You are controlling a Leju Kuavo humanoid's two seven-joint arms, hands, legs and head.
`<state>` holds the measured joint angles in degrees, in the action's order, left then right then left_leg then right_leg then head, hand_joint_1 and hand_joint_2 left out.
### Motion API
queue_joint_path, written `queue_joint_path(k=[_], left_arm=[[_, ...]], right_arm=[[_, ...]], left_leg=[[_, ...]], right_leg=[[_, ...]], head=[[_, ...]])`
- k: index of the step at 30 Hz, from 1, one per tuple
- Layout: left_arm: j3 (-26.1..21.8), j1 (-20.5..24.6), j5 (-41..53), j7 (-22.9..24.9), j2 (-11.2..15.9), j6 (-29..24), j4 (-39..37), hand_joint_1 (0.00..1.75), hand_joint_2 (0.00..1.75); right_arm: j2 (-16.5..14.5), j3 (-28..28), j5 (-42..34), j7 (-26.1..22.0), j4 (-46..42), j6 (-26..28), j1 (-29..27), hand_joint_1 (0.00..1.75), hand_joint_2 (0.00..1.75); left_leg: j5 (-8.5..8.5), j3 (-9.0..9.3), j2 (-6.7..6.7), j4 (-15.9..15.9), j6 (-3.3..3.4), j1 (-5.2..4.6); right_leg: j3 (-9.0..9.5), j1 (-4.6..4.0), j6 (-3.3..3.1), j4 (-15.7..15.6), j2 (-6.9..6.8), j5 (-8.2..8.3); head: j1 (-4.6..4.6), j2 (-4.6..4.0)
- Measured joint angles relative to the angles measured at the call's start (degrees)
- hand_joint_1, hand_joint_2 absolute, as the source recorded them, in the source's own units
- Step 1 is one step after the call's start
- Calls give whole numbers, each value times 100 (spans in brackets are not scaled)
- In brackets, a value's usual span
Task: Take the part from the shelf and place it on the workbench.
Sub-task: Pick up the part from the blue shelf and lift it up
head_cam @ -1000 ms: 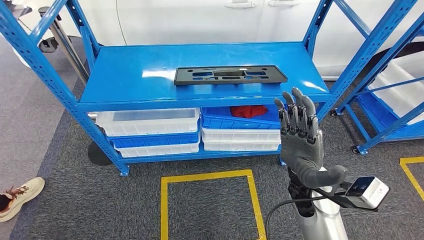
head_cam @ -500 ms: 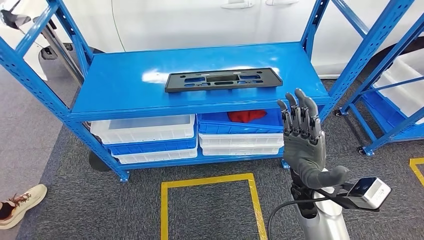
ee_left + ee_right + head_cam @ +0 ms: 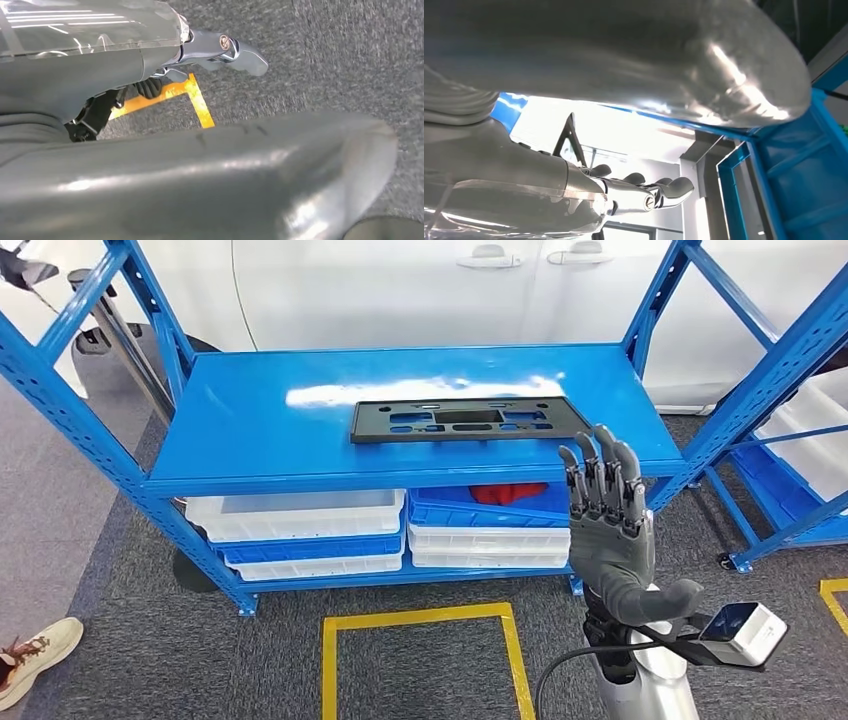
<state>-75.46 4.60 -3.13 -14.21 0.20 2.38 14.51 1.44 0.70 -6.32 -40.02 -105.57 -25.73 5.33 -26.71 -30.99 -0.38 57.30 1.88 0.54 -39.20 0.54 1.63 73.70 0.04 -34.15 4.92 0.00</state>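
Observation:
A flat black plastic part [image 3: 465,422] with several cut-outs lies lengthwise on the top board of the blue shelf [image 3: 250,410]. My right hand [image 3: 607,525] is raised in front of the shelf's right end, below and right of the part, fingers straight and apart, holding nothing and touching nothing. The right wrist view shows its fingers [image 3: 671,187] stretched out toward a blue post. My left hand [image 3: 150,175] hangs over the grey carpet, its fingers [image 3: 240,50] extended and empty.
Under the top board stand white bins [image 3: 300,510] and a blue bin with a red cloth [image 3: 510,492]. A yellow tape square [image 3: 420,618] marks the carpet. A second blue rack [image 3: 790,430] is at the right, a white car [image 3: 450,280] behind, a person's shoe [image 3: 35,655] at lower left.
The whole picture has shifted, so the camera has moved; the shelf now sits slightly lower in view. My right hand stays raised and spread, the part lies unmoved.

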Motion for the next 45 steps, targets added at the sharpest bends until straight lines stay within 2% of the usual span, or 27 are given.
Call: queue_joint_path(k=[1, 3, 5, 8, 10, 12, 14, 15, 16, 17, 19, 20, 21, 23, 25, 27, 29, 30, 31, 32, 34, 36, 39, 41, 42, 44, 45], left_arm=[[3, -7, -1, 0, 0, 0, 0, 0, 0], [10, -13, -3, 0, -1, 1, -1, 0, 0], [14, -5, -3, 1, -1, 1, -2, 0, 0], [18, 12, -3, 5, 1, -3, -2, 0, 0], [19, 31, -4, 11, 4, -8, -3, 0, 0], [19, 50, -1, 19, 8, -15, -4, 0, 0], [19, 51, 1, 22, 13, -19, -4, 0, 0], [19, 45, 0, 24, 13, -19, -4, 0, 0], [19, 37, -1, 25, 13, -19, -4, 0, 0], [19, 30, -2, 26, 14, -19, -4, 0, 0], [19, 16, -4, 27, 24, -17, -4, 0, 0], [19, 15, 1, 30, 31, -16, -4, 0, 0], [20, 14, 2, 33, 37, -16, -5, 0, 0], [22, 15, 2, 40, 42, -21, -6, 0, 0], [25, 9, -4, 43, 44, -25, -7, 0, 0], [30, 19, -3, 45, 44, -23, -7, 0, 0], [40, 24, -2, 46, 43, -27, -7, 0, 0], [45, 18, -2, 46, 42, -31, -7, 0, 0], [48, 10, -2, 46, 39, -35, -7, 0, 0], [49, 3, -3, 46, 36, -40, -7, 0, 0], [50, -1, -4, 45, 28, -46, -7, 0, 0], [52, 8, -4, 39, 24, -51, -7, 0, 0], [58, 16, -3, 21, 19, -40, -7, 0, 0], [62, 26, -3, 7, 14, -24, -7, 0, 0], [62, 35, -2, 1, 14, -20, -7, 0, 0], [63, 43, -1, -11, 13, -17, -7, 0, 0], [62, 39, 0, -16, 12, -19, -7, 0, 0]], right_arm=[[0, -9, 0, 0, -1, 0, -8, 0, 0], [0, -22, 0, 0, -2, 0, -13, 0, 0], [0, -29, 2, 3, -2, -2, -18, 0, 0], [0, -33, 9, 6, -3, -10, -13, 0, 0], [1, -33, 0, 7, 3, -12, 41, 0, 0], [2, -27, -20, 7, 30, -12, 119, 0, 0], [8, -19, -40, 7, 76, -11, 160, 0, 0], [12, -17, -55, 7, 98, -11, 164, 0, 0], [18, -16, -71, 7, 118, -11, 167, 0, 0], [23, -16, -85, 7, 134, -12, 172, 0, 0], [31, -15, -96, 7, 168, -8, 186, 0, 0], [33, -14, -95, 7, 183, -4, 191, 0, 0], [38, -12, -93, 8, 196, 4, 192, 0, 0], [53, -5, -91, 8, 205, 16, 190, 0, 0], [79, 2, -92, 6, 205, 32, 192, 0, 0], [106, 6, -91, 4, 208, 62, 190, 0, 0], [123, 10, -77, 5, 215, 90, 155, 0, 0], [127, 14, -60, 6, 219, 95, 128, 0, 0], [128, 21, -35, 7, 221, 93, 102, 0, 0], [129, 32, -8, 7, 223, 89, 83, 0, 0], [129, 61, 43, 7, 223, 84, 64, 0, 0], [129, 90, 93, 8, 231, 92, 60, 0, 0], [130, 129, 215, 8, 237, 191, 41, 0, 0], [131, 151, 306, 7, 235, 286, 42, 0, 0], [131, 160, 339, 7, 237, 310, 45, 0, 0], [131, 206, 397, 8, 264, 331, 54, 0, 0], [131, 237, 426, 9, 287, 340, 56, 0, 0]], left_leg=[[-44, 59, -3, 0, -7, 0], [-147, 194, -6, -3, -35, 0], [-242, 280, -12, -1, -95, -7], [-318, 361, -5, 37, -204, -22], [-372, 323, 3, 246, -253, -12], [-534, -5, 6, 842, -291, 6], [-771, -492, 6, 1505, -324, 11], [-811, -663, 6, 1646, -336, 11], [-734, -745, 6, 1592, -336, 11], [-524, -732, 7, 1345, -325, 10], [56, -596, 19, 616, -259, -14], [227, -541, 28, 350, -222, -32], [322, -517, 34, 189, -184, -52], [298, -473, 32, 102, -122, -59], [290, -356, 23, 30, -58, -36], [243, -237, 17, -19, -12, -18], [168, -160, 9, -24, 1, -15], [126, -114, 5, -24, -2, -14], [80, -56, 2, -24, -10, -11], [28, 13, 1, -24, -23, -6], [-82, 153, -1, -24, -65, 1], [-174, 232, -4, -20, -134, -3], [-225, 270, 1, 83, -245, -3], [-323, 189, 12, 351, -287, 12], [-438, 44, 16, 611, -297, 18], [-728, -406, 16, 1317, -309, 19], [-801, -613, 16, 1583, -310, 19]], right_leg=[[-44, 2, -8, -108, 0, 169], [108, -5, -53, -798, -1, 750], [277, -44, -118, -1360, -2, 1005], [378, -60, -214, -1515, 18, 967], [491, -39, -276, -1556, 23, 932], [590, -33, -325, -1579, 17, 873], [667, -39, -345, -1578, 18, 792], [719, -40, -345, -1578, 21, 746], [785, -42, -342, -1577, 24, 694], [862, -43, -336, -1577, 25, 640], [993, -49, -306, -1573, 25, 528], [1021, -53, -283, -1573, 25, 486], [1034, -56, -252, -1576, 26, 458], [1049, -62, -187, -1570, 28, 451], [1016, -52, -126, -1390, 24, 450], [711, -26, -69, -845, 20, 311], [233, 1, -12, -200, 19, 34], [55, 16, 10, -29, 17, -47], [-32, 28, 20, -40, 15, -16], [-22, 38, 18, -245, 12, 150], [183, 50, -3, -973, 8, 709], [316, 23, -60, -1441, 4, 966], [382, -6, -204, -1502, 18, 955], [486, -6, -289, -1524, 21, 909], [531, -8, -319, -1532, 18, 881], [591, -27, -358, -1530, 15, 811], [623, -39, -367, -1529, 18, 776]], head=[[0, 0], [-1, 0], [-1, 0], [-3, 0], [-3, 0], [-3, 0], [-3, 0], [-3, 0], [-3, 0], [-3, 0], [-3, 0], [-3, 0], [-3, 0], [-3, 0], [-3, 0], [-4, 0], [-4, 0], [-4, 0], [-4, 0], [-4, 0], [-4, 0], [-4, 0], [-4, 0], [-4, 0], [-3, 0], [-4, 0], [-3, 0]])
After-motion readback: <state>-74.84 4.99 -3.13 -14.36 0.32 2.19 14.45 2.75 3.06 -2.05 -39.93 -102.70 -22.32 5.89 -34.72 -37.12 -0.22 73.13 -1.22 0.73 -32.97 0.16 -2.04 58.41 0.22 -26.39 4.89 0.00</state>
